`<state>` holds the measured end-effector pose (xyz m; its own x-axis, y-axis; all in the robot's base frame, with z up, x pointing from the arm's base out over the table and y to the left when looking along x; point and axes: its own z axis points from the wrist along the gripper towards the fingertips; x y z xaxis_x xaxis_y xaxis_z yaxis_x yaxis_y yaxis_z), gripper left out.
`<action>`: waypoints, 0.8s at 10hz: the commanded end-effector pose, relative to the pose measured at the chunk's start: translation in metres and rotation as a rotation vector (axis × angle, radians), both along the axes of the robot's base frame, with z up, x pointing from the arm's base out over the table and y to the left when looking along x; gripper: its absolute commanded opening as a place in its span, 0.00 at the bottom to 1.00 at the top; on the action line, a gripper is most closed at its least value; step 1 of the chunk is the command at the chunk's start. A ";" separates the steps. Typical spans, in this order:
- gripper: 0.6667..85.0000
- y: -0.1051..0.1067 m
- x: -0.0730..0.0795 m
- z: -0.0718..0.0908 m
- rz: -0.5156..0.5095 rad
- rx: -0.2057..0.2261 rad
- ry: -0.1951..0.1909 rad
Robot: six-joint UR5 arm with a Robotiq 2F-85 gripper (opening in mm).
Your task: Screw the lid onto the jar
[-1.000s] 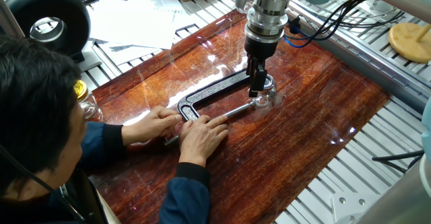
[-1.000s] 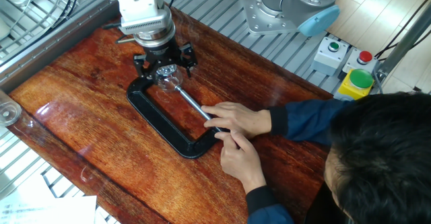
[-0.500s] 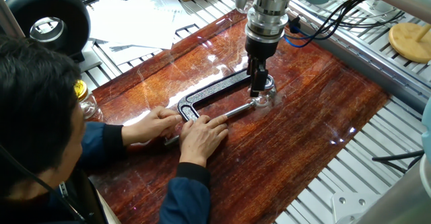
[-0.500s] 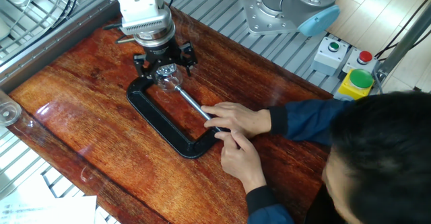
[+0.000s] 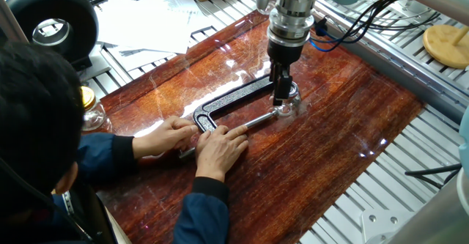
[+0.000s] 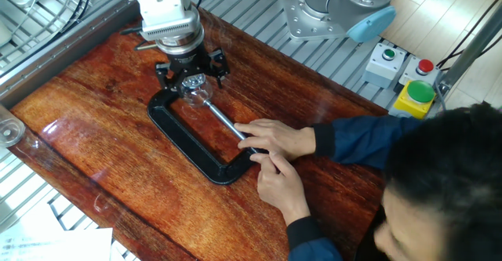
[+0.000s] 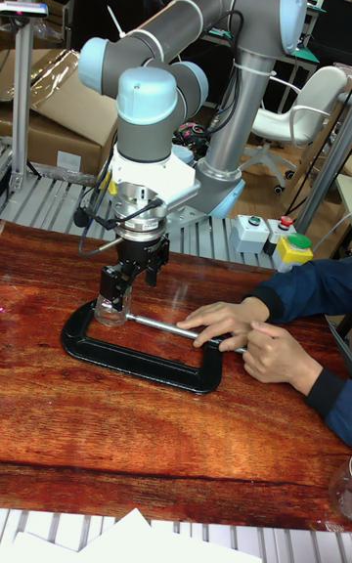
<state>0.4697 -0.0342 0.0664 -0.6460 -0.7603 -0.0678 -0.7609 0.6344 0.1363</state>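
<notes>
One red-brown wooden tabletop (image 6: 94, 151) sits among grey aluminium rails (image 5: 410, 171).

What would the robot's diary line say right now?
hand: open above lid | jar: held in C-clamp | person's hands: on clamp screw

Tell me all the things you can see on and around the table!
jar: one, clear glass, inside the clamp's mouth under the gripper
lid: one, silvery, on top of the jar
C-clamp: one, black, flat on the wooden table
second jar: one, clear with yellow lid, at the table's edge near the person
button boxes: grey with green and red buttons, plus a yellow one with a green button, beside the robot's base
papers: white, beyond the table
person's hands: two, holding the clamp's screw handle
gripper: one, black, open above the lid
</notes>
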 end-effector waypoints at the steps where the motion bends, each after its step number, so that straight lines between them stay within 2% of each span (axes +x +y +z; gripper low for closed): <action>1: 0.94 0.003 0.000 0.001 -0.013 0.016 0.002; 8: 0.93 0.001 -0.004 -0.001 -0.022 0.020 0.008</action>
